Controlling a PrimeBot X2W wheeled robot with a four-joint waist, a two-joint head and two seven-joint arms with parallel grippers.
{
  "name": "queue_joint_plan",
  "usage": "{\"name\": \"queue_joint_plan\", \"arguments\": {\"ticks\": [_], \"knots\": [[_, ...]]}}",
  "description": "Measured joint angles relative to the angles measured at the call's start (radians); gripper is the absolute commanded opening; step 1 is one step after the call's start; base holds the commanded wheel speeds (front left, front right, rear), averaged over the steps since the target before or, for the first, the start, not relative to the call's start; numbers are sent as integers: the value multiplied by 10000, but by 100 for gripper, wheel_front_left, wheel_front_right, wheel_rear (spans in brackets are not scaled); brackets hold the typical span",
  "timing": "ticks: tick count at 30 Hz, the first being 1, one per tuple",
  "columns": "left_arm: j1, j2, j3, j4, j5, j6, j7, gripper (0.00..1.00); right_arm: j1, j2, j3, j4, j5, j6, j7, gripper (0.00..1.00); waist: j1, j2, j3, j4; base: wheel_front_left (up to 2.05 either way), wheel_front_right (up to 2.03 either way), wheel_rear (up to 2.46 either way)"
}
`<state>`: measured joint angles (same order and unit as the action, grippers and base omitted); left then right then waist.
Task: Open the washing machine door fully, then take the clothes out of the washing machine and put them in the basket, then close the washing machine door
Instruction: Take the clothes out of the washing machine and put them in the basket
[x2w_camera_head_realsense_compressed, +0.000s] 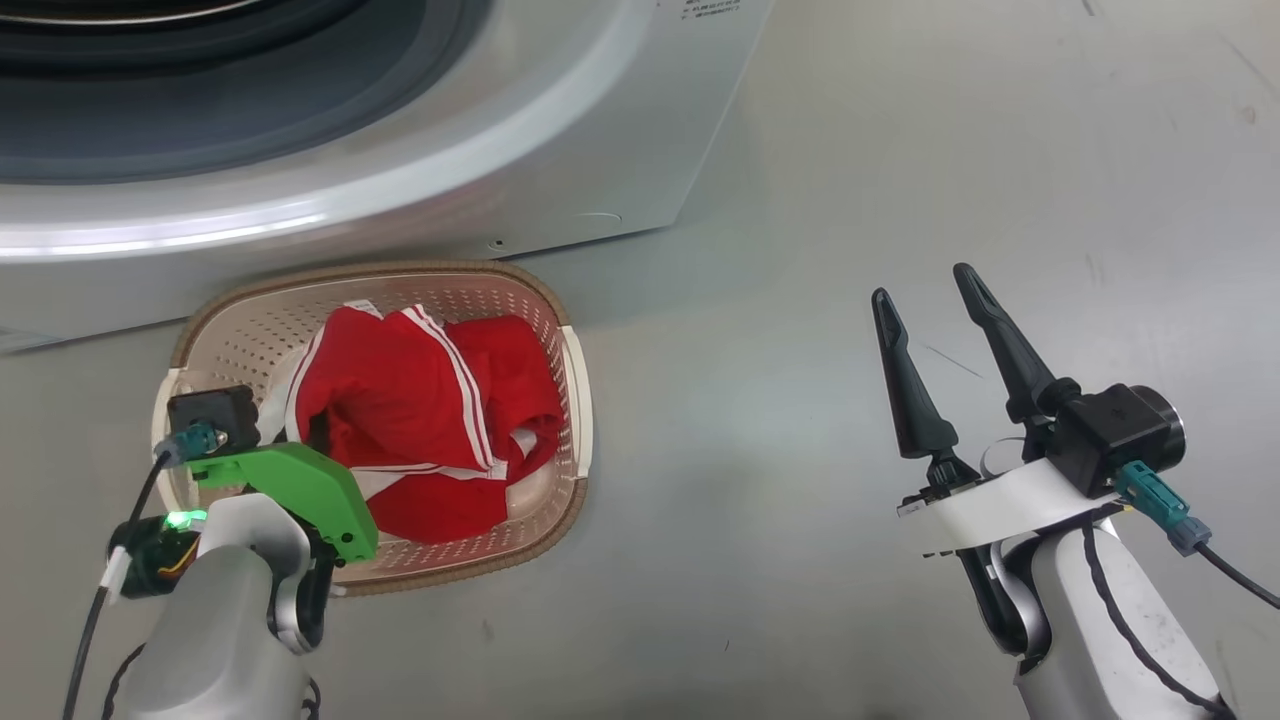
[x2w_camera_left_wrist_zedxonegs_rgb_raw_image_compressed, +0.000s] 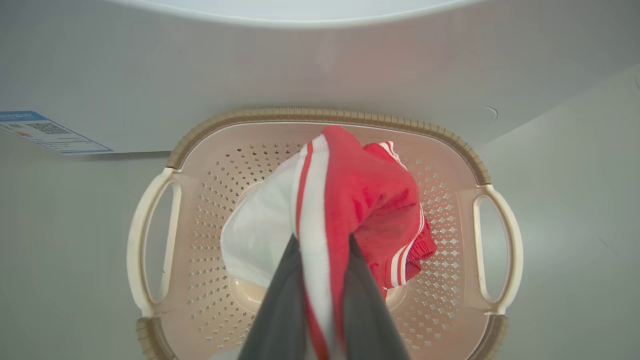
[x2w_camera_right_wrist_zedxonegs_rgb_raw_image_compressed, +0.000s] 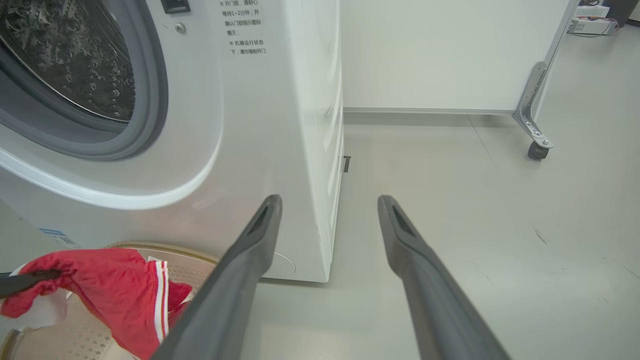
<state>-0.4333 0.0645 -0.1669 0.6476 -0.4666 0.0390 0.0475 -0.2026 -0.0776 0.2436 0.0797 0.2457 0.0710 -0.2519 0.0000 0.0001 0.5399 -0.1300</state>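
Observation:
The clothes (x2w_camera_head_realsense_compressed: 420, 420), red fabric with white stripes, hang over the cream basket (x2w_camera_head_realsense_compressed: 450, 270), which stands on the floor against the washing machine (x2w_camera_head_realsense_compressed: 600, 150). In the left wrist view my left gripper (x2w_camera_left_wrist_zedxonegs_rgb_raw_image_compressed: 322, 240) is shut on a striped fold of the clothes (x2w_camera_left_wrist_zedxonegs_rgb_raw_image_compressed: 370, 200), above the basket (x2w_camera_left_wrist_zedxonegs_rgb_raw_image_compressed: 325, 114). The right wrist view shows the clothes (x2w_camera_right_wrist_zedxonegs_rgb_raw_image_compressed: 100, 285) lifted from one end, the rest drooping into the basket (x2w_camera_right_wrist_zedxonegs_rgb_raw_image_compressed: 150, 246). My right gripper (x2w_camera_head_realsense_compressed: 922, 283) stands open over bare floor to the right, nothing between its fingers. The steel drum (x2w_camera_right_wrist_zedxonegs_rgb_raw_image_compressed: 75, 55) is exposed; the washing machine door is out of view.
A blue label (x2w_camera_left_wrist_zedxonegs_rgb_raw_image_compressed: 50, 132) sits low on the washer's front. A white panel on a castor (x2w_camera_right_wrist_zedxonegs_rgb_raw_image_compressed: 537, 150) stands behind the machine's right side. Grey floor stretches to the right of the basket and around my right gripper (x2w_camera_right_wrist_zedxonegs_rgb_raw_image_compressed: 330, 200).

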Motion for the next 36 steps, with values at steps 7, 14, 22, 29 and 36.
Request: {"name": "queue_joint_plan", "arguments": {"ticks": [7, 14, 22, 29, 36], "knots": [[-658, 196, -73, 1116, 31, -21, 303, 0, -276, 63, 127, -12, 4, 67, 0, 100, 0, 0, 530, -301, 0, 0, 0], [-908, 102, -199, 2186, -71, -322, 671, 25, -440, 88, 146, 88, 69, 69, 0, 100, 1, 0, 873, -541, 0, 0, 0], [-1320, 105, -217, 2801, -48, -416, 458, 100, -476, 113, 69, 244, 75, 67, -2, 100, 1, 0, 895, -548, 0, 0, 0], [-1406, 127, -232, 3108, 40, -454, -132, 100, -551, 115, 6, 422, 75, 67, -2, 100, 0, 0, 698, -436, 0, 0, 0], [-1416, 102, -405, 2938, 293, -560, -1453, 100, -547, 115, -159, 581, 75, 58, -2, 100, 0, 0, 236, -225, 0, 0, 0]]}}
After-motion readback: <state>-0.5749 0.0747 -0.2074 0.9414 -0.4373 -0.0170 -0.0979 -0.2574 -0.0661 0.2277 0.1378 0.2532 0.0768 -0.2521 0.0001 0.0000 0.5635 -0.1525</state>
